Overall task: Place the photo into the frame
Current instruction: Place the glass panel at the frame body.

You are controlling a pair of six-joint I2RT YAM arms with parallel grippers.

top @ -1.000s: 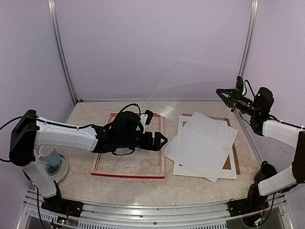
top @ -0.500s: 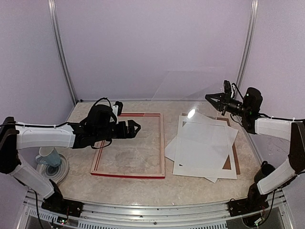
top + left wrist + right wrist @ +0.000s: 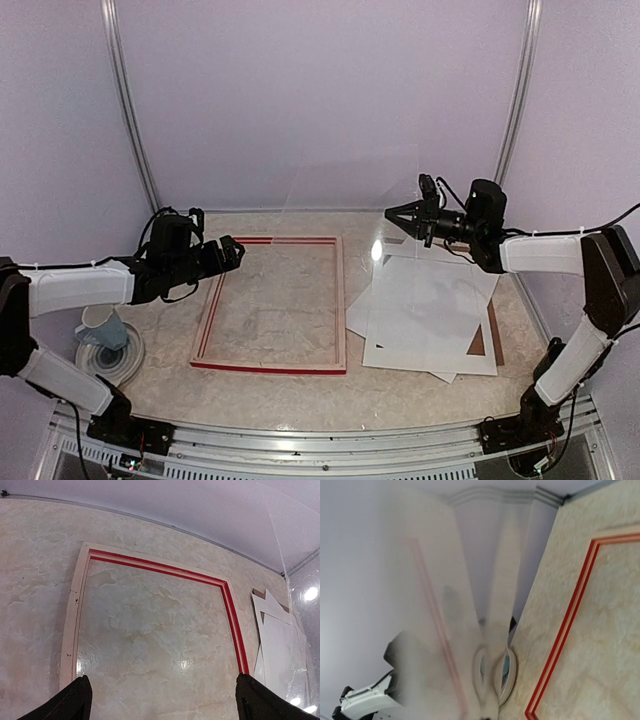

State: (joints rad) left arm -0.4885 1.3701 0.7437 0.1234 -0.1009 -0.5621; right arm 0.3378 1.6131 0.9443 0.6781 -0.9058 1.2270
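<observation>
Right fingers (image 3: 402,214) are closed on one edge of the clear pane (image 3: 350,190) and hold it tilted in the air over the far part of the table (image 3: 300,395), probably so it can go into the frame (image 3: 341,300) first. Left fingers (image 3: 70,705) are spread fully, hold nothing, and hover near the frame's far left corner, leaving room for the pane. The frame lies pale wood side up, empty, left of the table's middle. The photo seems to be among the white sheets (image 3: 425,310) on the brown backing panel (image 3: 478,343) near the right edge; which sheet, I cannot tell.
</observation>
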